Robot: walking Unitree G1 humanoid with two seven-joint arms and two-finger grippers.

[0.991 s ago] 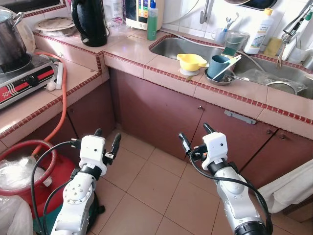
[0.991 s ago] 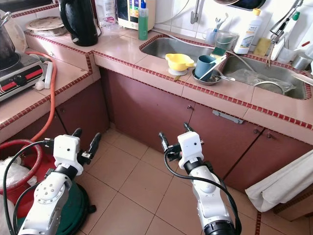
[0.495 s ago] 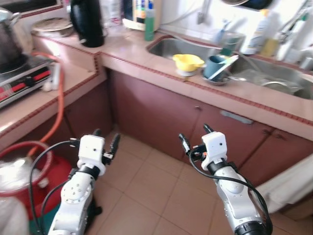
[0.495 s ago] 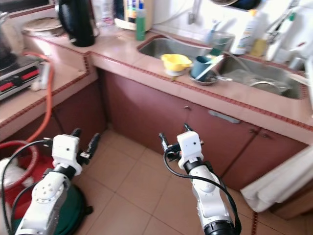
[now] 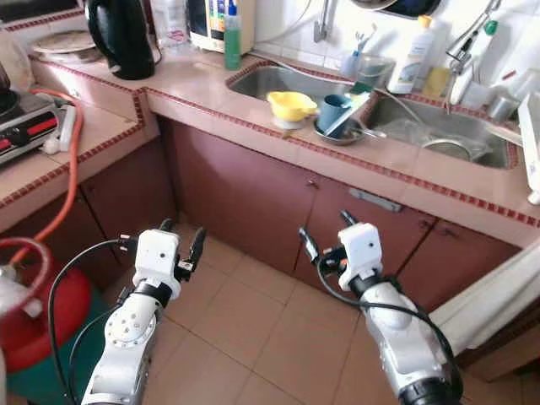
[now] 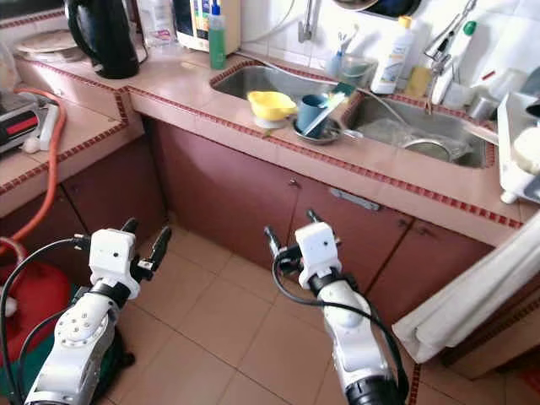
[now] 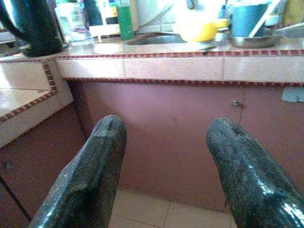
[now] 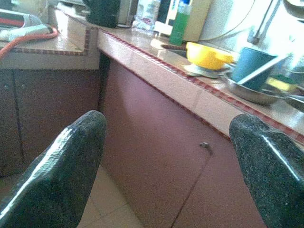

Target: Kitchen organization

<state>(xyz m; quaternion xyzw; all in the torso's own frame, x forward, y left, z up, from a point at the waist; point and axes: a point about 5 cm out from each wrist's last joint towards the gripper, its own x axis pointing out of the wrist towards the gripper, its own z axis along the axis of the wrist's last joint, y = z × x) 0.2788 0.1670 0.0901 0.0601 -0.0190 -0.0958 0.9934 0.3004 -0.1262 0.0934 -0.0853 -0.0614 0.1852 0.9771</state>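
A pink tiled counter with a steel sink runs across ahead of me. On its front edge sit a yellow bowl and a blue cup with a utensil in it, the cup standing on a metal plate. A black kettle and a green bottle stand further left. My left gripper and right gripper are both held low in front of the brown cabinet doors, open and holding nothing. The left wrist view looks between its fingers at the counter edge.
A gas stove with an orange hose and a red gas cylinder are at the left. A white cloth hangs at the right. A white dish rack sits on the counter's right end. Tiled floor lies below.
The whole view has shifted: the counter and stove slid left and the right end of the counter came into view. Both arms keep their pose, grippers still open.
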